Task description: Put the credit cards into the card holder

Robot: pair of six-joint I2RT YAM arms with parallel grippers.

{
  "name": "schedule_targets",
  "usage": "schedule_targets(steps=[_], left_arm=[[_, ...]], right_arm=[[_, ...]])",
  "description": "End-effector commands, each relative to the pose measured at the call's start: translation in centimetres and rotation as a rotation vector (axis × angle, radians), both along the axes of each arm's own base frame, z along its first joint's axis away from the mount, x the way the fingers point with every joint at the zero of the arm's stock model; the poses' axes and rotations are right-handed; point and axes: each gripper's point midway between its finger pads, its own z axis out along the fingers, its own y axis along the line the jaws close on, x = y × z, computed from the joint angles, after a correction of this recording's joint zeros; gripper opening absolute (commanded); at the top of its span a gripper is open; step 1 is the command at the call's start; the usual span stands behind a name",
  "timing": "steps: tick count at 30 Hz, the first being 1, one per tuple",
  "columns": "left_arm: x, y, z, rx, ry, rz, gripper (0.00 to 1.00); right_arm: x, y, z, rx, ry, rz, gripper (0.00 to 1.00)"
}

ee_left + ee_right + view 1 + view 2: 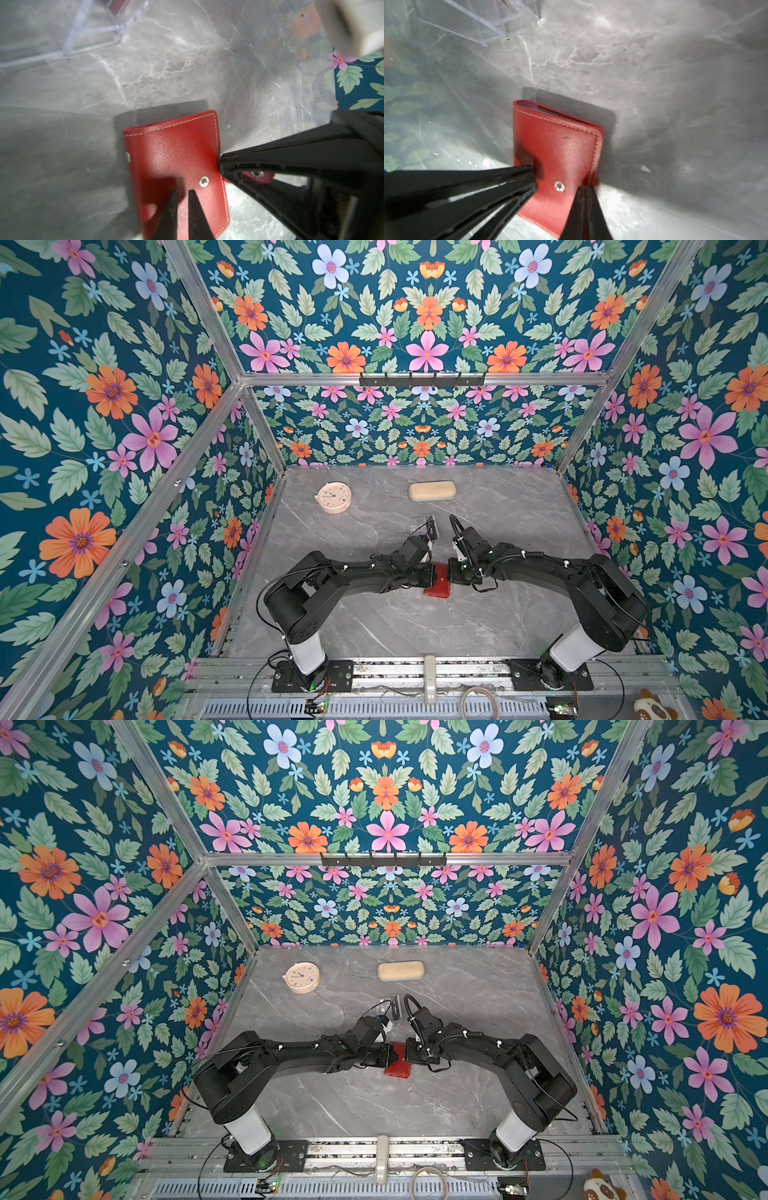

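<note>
Both of your claws were crowded onto the card holder (438, 585), which lay flat on the surface (374, 626) about midway between the two arms. It was folded over, red cover and white stitching facing up, but not snapped: the silver snap stud (204, 182) on the cover was bare.

Your left claw (182, 192) had its fingers sitting almost together, just a sliver between them and nothing caught in there that I could see, tips over the cover near that stud.

Your right claw (585, 188) was at the opposite edge and looked clenched on the holder's snap tab (257, 175). In the left wrist view the tab, button and all, sat right between those fingers.

As for the credit cards (433, 526), all I could make out was a dark one standing in the clear stand (477, 22), just past the claws and apart from the holder. Further back sat a round clock (334, 497) and a beige case (432, 490), well apart from each other.
</note>
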Motion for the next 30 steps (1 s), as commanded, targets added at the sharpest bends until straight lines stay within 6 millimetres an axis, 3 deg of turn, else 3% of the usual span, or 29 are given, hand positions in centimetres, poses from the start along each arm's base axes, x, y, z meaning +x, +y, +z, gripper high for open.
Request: schedule_targets(steps=[1, 4, 9, 18, 22, 30], left_arm=[[-0.5, 0.8, -1.0, 0.037, 0.024, 0.009, 0.14], [-0.5, 1.3, -1.4, 0.063, 0.023, 0.021, 0.13], [-0.5, 1.9, -1.8, 0.091, 0.019, 0.033, 0.13], [-0.5, 2.2, -1.9, 0.101, 0.018, 0.037, 0.12], [-0.5, 2.1, -1.9, 0.1, 0.019, 0.036, 0.12], [-0.5, 2.1, -1.9, 0.103, 0.021, 0.034, 0.12]], right_arm=[[0.3, 1.7, 0.5, 0.074, -0.002, 0.027, 0.17], [0.3, 2.1, 0.9, 0.105, -0.001, 0.034, 0.3], [0.4, 2.2, 2.1, 0.124, -0.024, 0.037, 0.41], [0.4, 1.5, 4.5, 0.133, -0.095, 0.021, 0.48], [0.5, 0.1, 4.7, 0.089, -0.124, -0.027, 0.48], [0.5, -4.6, 3.9, -0.08, -0.17, -0.188, 0.46]])
